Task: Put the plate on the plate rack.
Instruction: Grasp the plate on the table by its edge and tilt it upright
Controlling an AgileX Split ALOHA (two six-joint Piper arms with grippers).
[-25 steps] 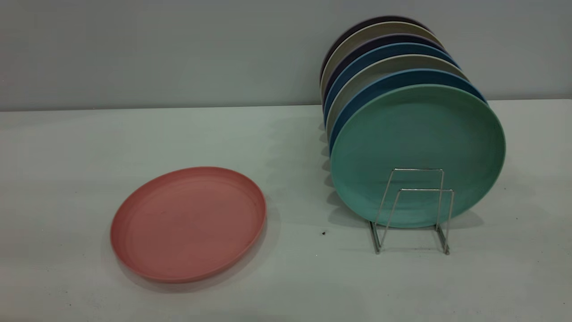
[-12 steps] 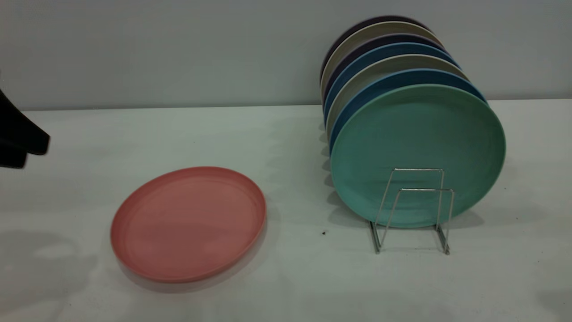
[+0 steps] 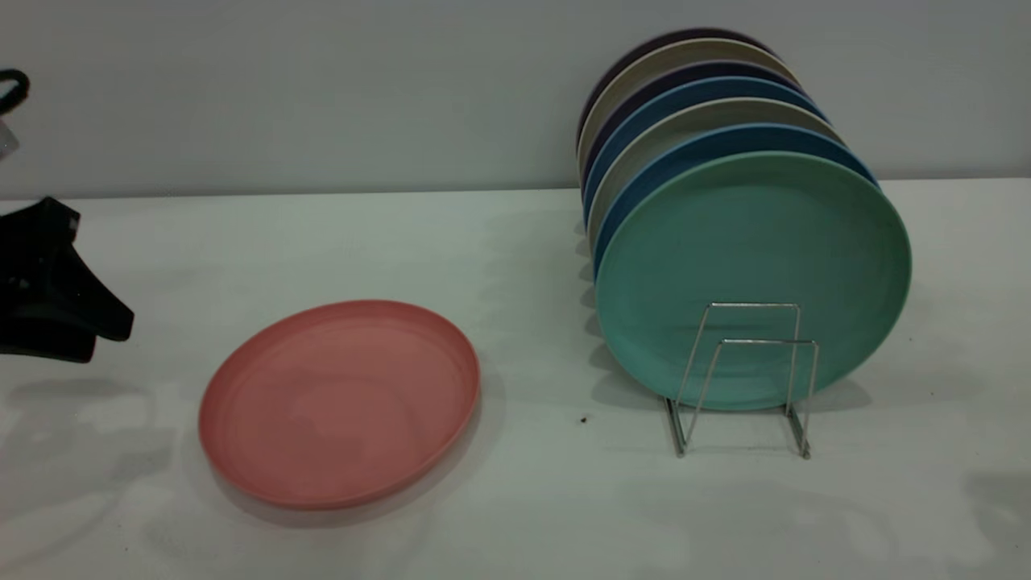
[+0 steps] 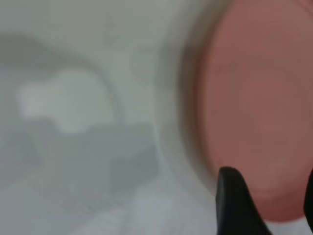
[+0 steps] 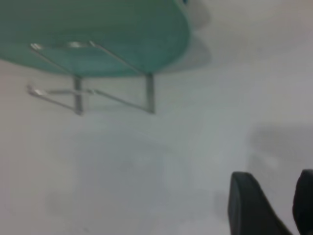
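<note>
Left pincer [image 3: 105,338] advanced toward matte round plate [image 3: 340,403], prongs apart, empty; right pincer [image 5: 283,205] parted.

Your exterior cam sits raised out front, facing the wall across the table [image 3: 523,499]. Left wrist cam hangs close over the plate [image 4: 254,107], right wrist cam near the plate rack [image 5: 93,93]; exterior shares both.

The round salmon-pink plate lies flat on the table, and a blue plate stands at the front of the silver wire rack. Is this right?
One thing is wrong: in the exterior view, the front plate in the thin silver wire plate rack is the teal-green plate; the blue plates stand behind it. The round salmon-pink plate does lie flat on the white table.
</note>
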